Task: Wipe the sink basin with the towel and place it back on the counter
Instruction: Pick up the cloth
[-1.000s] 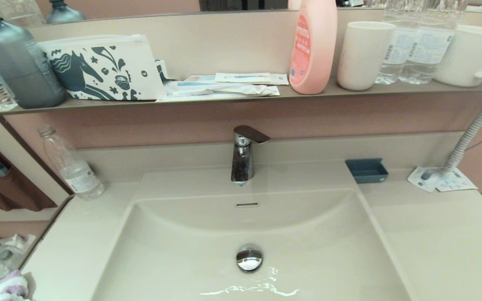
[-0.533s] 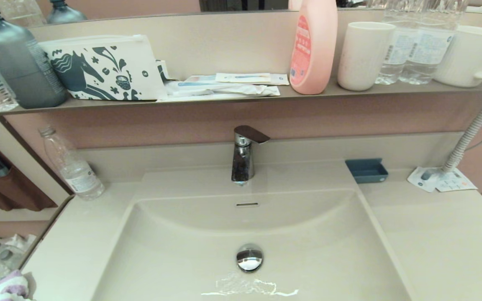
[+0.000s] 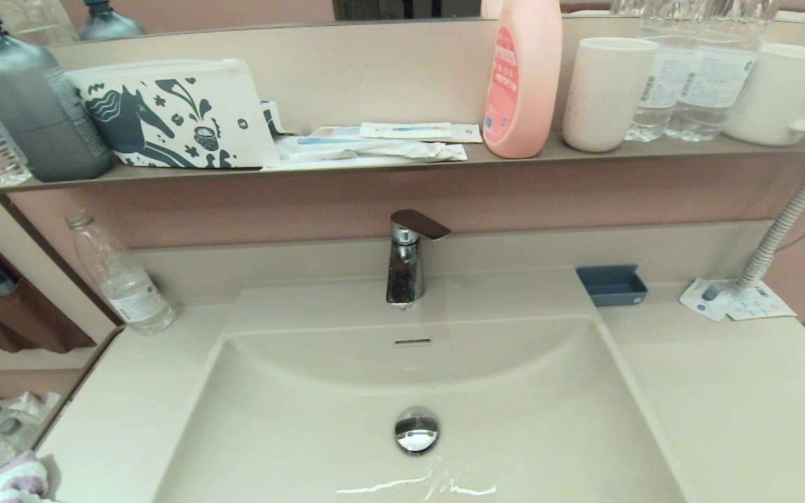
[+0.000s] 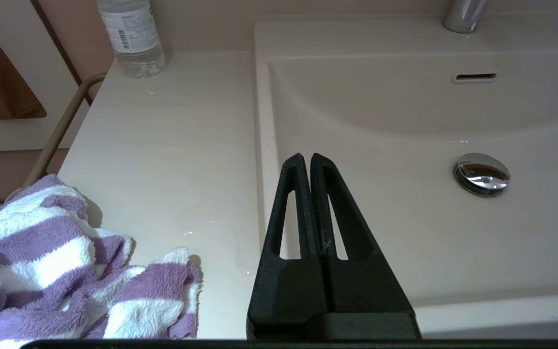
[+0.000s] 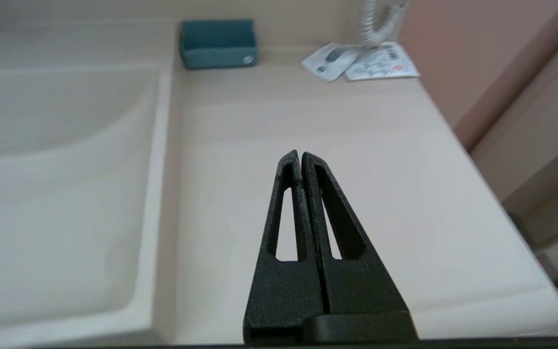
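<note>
The cream sink basin (image 3: 549, 419) fills the middle of the head view, with a chrome drain plug (image 3: 416, 430) and an overflow slot (image 3: 413, 341). The purple and white striped towel (image 4: 51, 276) lies crumpled on the counter (image 4: 172, 145) at the near left corner; only its edge (image 3: 15, 482) shows in the head view. My left gripper (image 4: 306, 157) is shut and empty, hovering over the basin's left rim, apart from the towel. My right gripper (image 5: 300, 155) is shut and empty above the counter (image 5: 356, 135) right of the basin. Neither gripper shows in the head view.
A chrome faucet (image 3: 406, 262) stands behind the basin. A clear bottle (image 3: 119, 279) stands at the counter's back left, a blue tray (image 3: 612, 285) and leaflets (image 3: 734, 302) at the back right. The shelf (image 3: 374, 168) holds bottles, cups and a horse-print pouch (image 3: 172, 115).
A dark arm part at the head view's right edge has gone from sight. The light glint on the water near the drain has shifted slightly. The towel has not moved.
</note>
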Available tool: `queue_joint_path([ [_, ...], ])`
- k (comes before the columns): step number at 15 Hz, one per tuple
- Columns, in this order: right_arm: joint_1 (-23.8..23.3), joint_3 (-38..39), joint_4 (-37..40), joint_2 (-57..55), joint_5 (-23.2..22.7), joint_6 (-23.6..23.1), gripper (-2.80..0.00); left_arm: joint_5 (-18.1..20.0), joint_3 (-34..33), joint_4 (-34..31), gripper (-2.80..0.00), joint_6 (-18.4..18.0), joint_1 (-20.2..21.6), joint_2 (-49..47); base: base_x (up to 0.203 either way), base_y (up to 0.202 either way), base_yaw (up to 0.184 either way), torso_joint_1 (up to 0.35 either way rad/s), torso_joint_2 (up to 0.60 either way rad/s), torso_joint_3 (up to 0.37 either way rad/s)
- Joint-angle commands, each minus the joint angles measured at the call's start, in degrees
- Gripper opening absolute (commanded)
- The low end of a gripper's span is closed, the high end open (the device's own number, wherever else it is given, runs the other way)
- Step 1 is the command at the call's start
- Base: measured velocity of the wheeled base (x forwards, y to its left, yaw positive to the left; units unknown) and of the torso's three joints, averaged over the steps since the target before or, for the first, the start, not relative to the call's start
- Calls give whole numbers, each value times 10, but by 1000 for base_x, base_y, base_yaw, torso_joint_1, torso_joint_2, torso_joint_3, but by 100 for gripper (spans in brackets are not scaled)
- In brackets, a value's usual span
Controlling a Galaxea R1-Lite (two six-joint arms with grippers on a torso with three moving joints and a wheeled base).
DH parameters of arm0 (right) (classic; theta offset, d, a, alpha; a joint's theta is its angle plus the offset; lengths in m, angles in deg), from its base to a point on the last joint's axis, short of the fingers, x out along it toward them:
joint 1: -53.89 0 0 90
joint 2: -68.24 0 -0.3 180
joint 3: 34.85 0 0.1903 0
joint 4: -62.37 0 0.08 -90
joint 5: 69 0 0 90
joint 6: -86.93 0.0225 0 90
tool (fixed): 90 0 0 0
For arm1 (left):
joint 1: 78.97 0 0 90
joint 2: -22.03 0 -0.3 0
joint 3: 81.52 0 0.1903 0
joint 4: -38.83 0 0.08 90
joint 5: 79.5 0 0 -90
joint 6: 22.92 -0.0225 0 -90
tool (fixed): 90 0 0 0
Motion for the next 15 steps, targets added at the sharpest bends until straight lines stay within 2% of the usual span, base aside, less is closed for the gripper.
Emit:
queue_joint_path([
  [1,5,33,1,50,-16,4,-280,0,0,0,-280,0,0,0,0,0,0,0,0,0],
  [6,4,82,5,108,-34,10,-280,0,0,0,-280,0,0,0,0,0,0,0,0,0],
  [8,4,95,32,135,-45,9,-280,0,0,0,-280,0,0,0,0,0,0,0,0,0],
  [15,4,114,22,135,-47,7,-280,0,0,0,-280,0,0,0,0,0,0,0,0,0],
])
